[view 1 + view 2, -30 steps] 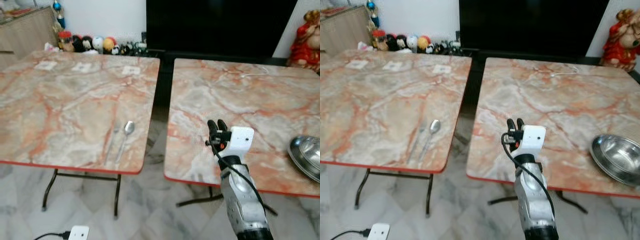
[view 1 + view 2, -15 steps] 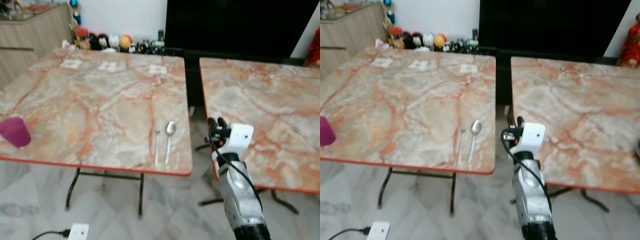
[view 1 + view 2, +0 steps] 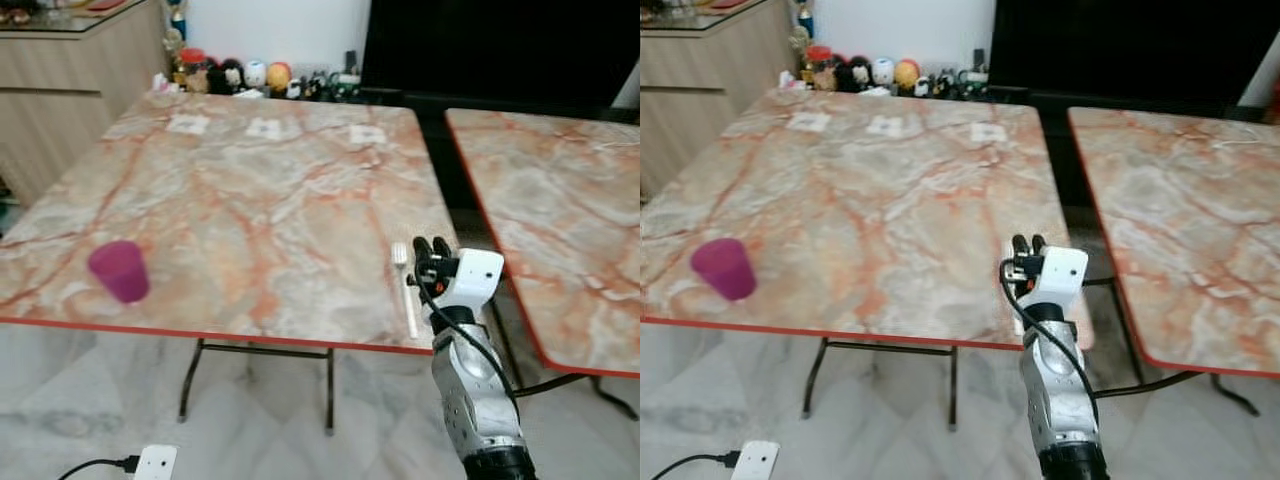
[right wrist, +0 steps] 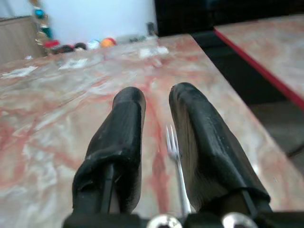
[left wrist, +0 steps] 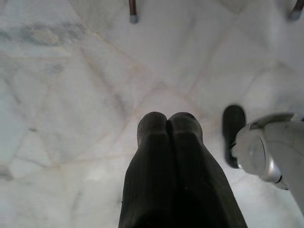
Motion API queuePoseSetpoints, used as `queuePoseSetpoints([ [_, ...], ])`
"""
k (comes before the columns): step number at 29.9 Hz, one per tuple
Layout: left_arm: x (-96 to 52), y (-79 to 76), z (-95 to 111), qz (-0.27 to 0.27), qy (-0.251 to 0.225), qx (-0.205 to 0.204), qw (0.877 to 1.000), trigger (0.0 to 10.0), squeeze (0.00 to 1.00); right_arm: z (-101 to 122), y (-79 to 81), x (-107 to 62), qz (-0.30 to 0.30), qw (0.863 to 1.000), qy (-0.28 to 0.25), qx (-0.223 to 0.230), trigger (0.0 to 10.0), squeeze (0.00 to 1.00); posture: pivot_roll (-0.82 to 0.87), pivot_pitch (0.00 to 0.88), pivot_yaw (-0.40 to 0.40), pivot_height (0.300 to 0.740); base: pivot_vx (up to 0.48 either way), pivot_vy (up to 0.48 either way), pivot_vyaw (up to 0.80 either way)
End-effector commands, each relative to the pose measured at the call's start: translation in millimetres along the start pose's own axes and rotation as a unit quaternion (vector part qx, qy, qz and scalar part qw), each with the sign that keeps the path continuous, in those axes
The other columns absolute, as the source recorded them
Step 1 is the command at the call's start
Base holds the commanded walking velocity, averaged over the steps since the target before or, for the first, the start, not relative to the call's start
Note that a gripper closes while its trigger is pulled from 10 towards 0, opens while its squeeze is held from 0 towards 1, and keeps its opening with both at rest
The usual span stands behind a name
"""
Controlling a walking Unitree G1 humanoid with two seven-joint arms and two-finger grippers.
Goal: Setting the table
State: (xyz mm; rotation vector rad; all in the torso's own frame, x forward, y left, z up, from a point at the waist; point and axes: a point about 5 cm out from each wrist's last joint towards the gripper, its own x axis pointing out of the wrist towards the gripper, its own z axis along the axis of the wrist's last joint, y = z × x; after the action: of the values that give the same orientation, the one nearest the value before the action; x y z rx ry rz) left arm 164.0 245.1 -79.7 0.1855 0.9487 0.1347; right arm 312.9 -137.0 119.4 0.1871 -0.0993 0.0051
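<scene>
Cabinet (image 3: pixel 70 70): wooden, at the far left beyond the table; it has come into view as the camera moved left.
Purple cup (image 3: pixel 119 270): upright near the front left edge of the left table (image 3: pixel 250 200); it sat at the frame's margin half a second ago and is now well inside it.
Paper squares (image 3: pixel 268 127): three, in a row along the far edge of the left table.
Toys (image 3: pixel 235 76): small figures lined up by the wall.
Fork (image 3: pixel 404 285): flat near the front right corner of the left table, tines pointing away, just beside the raised gripper.
Spoon: seen beside the fork a moment ago; now hidden behind the right arm.
Right gripper (image 4: pixel 156 137): raised over the table's front right corner, fingers slightly parted, holding nothing, fork handle visible in the gap.
Right table (image 3: pixel 560 210): the steel bowl has slid out of frame.
Left gripper (image 5: pixel 168 137): hanging over the floor, fingers pressed together, empty.
Reading: the view shift is the robot moving left, not objects moving; cutlery looks placed, the cup is probably next.
</scene>
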Motion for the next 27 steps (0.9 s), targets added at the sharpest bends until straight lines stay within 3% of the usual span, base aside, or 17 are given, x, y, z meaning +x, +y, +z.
queuePoseSetpoints([
  [1,-0.5,-2.5,-2.6,-0.005,0.002,-0.003,1.0,10.0,0.0,-1.7,-8.2,-1.0,-0.014,1.0,0.004,-0.003,10.0,0.0,0.04,0.034,-0.026,0.74,0.0,0.0,0.0],
  [16,-0.4,-2.5,-2.3,-0.012,0.003,-0.002,1.0,10.0,0.0,-1.6,-13.2,-0.5,-0.028,1.0,0.004,-0.004,10.0,0.0,0.04,0.033,-0.022,0.74,0.0,0.0,0.0],
  [27,-0.3,-2.8,-2.2,-0.014,0.004,0.0,1.0,10.0,0.0,-1.7,-15.2,-0.9,-0.034,0.999,0.004,-0.006,10.0,0.0,0.04,0.032,-0.02,0.74,0.266,0.0,0.0],
])
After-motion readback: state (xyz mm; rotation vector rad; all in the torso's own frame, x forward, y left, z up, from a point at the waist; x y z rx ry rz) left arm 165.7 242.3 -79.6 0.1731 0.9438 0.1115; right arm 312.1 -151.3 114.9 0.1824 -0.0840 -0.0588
